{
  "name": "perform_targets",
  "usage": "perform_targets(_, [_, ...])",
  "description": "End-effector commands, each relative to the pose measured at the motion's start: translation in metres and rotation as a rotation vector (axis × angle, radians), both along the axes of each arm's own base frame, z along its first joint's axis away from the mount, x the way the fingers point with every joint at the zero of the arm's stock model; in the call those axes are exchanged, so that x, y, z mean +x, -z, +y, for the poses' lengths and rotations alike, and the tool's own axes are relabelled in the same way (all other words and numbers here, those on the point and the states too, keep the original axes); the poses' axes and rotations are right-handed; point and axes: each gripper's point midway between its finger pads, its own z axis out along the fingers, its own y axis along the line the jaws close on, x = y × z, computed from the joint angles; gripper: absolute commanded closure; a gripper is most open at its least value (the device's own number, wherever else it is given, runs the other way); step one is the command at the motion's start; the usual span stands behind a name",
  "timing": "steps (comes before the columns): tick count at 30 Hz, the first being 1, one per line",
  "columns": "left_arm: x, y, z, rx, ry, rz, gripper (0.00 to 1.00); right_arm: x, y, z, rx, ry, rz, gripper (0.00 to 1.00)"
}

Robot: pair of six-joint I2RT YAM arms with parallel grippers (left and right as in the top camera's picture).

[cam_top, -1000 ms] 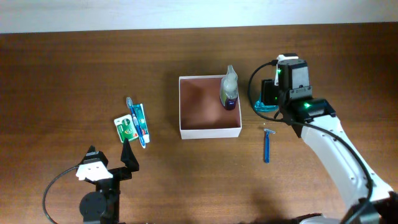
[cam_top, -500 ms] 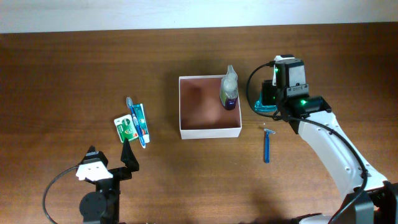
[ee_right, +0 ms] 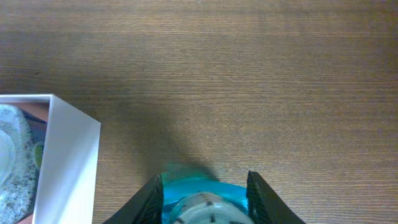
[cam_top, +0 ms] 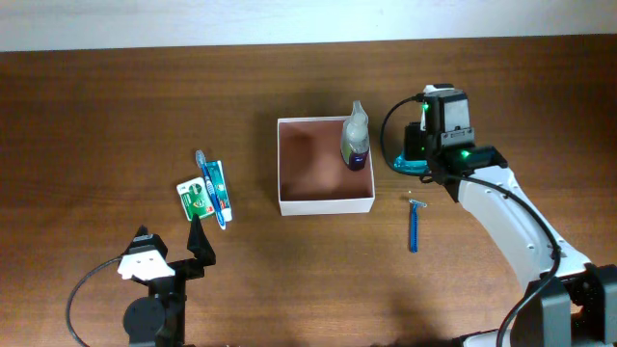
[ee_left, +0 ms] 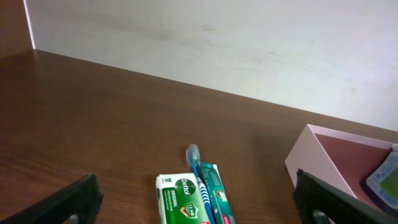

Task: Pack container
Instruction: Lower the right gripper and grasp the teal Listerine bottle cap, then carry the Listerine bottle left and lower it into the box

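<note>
The container [cam_top: 325, 203], a square white-walled box with a brownish-pink inside, sits mid-table and holds a grey dispenser bottle [cam_top: 355, 138] in its far right corner. Just right of the box stands the teal mouthwash bottle [cam_top: 405, 166]. My right gripper [cam_top: 416, 152] is over it. In the right wrist view the fingers [ee_right: 151, 198] are on either side of the teal bottle's cap, and the right gripper [ee_right: 205, 200] is still closing on it, with the container wall [ee_right: 68, 162] to the left. My left gripper [ee_left: 202, 205] stands wide open near the front left, holding nothing.
A blue razor [cam_top: 414, 226] lies right of the box's near corner. A green soap bar [cam_top: 196, 200], a blue toothbrush [cam_top: 206, 183] and a toothpaste tube [cam_top: 220, 190] lie together at the left, just beyond the left gripper [cam_top: 172, 243].
The right gripper's fingers are closing in on the teal mouthwash bottle, and the arm has shifted slightly left. The left arm has not moved.
</note>
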Motion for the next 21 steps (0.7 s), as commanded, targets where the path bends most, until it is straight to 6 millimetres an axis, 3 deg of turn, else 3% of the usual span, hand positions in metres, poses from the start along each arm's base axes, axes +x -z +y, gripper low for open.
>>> perform_targets(1, [0.0, 0.002, 0.002, 0.02, -0.004, 0.001, 0.01, 0.001, -0.003, -0.014, -0.002, 0.04, -0.008, 0.65])
perform_targets(4, [0.0, 0.002, 0.002, 0.02, -0.004, 0.001, 0.01, 0.0, -0.013, -0.017, 0.002, 0.046, -0.032, 0.66])
perform_targets(9, [0.0, 0.002, 0.002, 0.02, -0.004, 0.001, 0.01, -0.001, -0.025, -0.017, 0.006, 0.047, -0.061, 0.8])
perform_targets(17, [0.0, 0.002, 0.002, 0.02, -0.004, 0.001, 0.01, -0.003, -0.04, -0.017, 0.011, 0.046, -0.098, 0.81])
perform_targets(21, [0.0, 0.002, 0.002, 0.02, -0.004, 0.001, 0.01, -0.011, -0.071, -0.018, 0.018, 0.042, -0.167, 0.8])
